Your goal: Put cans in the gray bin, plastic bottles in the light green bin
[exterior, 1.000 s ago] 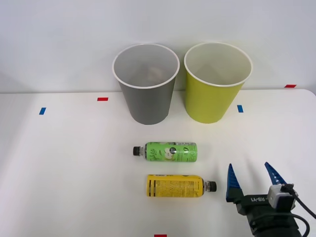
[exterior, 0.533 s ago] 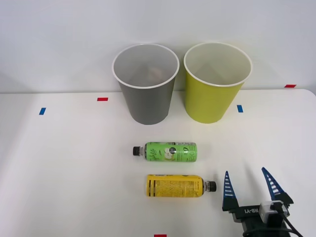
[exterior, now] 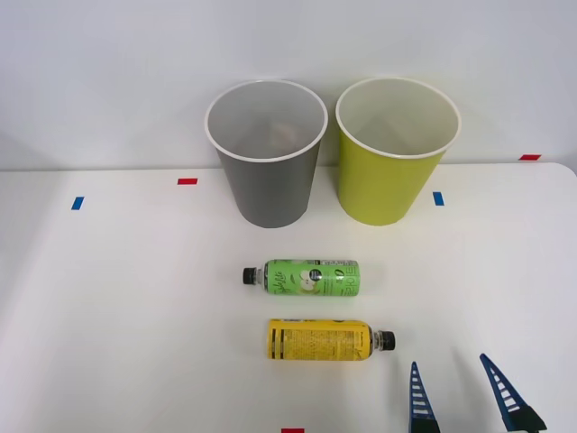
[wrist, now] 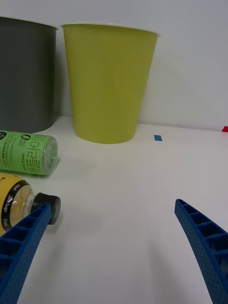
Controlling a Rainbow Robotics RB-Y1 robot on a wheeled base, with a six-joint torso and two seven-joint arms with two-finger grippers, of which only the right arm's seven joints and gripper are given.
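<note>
Blue ribbed fingers of the right gripper (exterior: 462, 397) poke up from the lower right of the front view, spread wide with nothing between them. They sit low over the white table (exterior: 117, 298), just right of the yellow-label bottle (exterior: 330, 340), whose black cap points toward them. From the wrist view that cap lies right beside one finger (wrist: 23, 237), so the gripper looks lined up beside the bottle, not yet around it; my reading is that this bottle is the next pick.

Both plastic bottles lie on their sides near the middle of the frame, roughly parallel and apart. The green-label bottle (exterior: 303, 277) is the upper one, cap to the left; the yellow one lies below it, cap to the right. Lying flat, they will not tip, though they could roll when nudged.

At the top of the frame the two bins stand upright side by side, nearly touching, against the wall. The gray bin (exterior: 266, 185) is on the left and holds something small and pale at its bottom; whether that is a can I cannot tell. The light green bin (exterior: 390, 185) on the right shows bare white inside as far as its interior can be seen. It stands straight above the gripper's side of the table, an easy carry for either bottle
</note>
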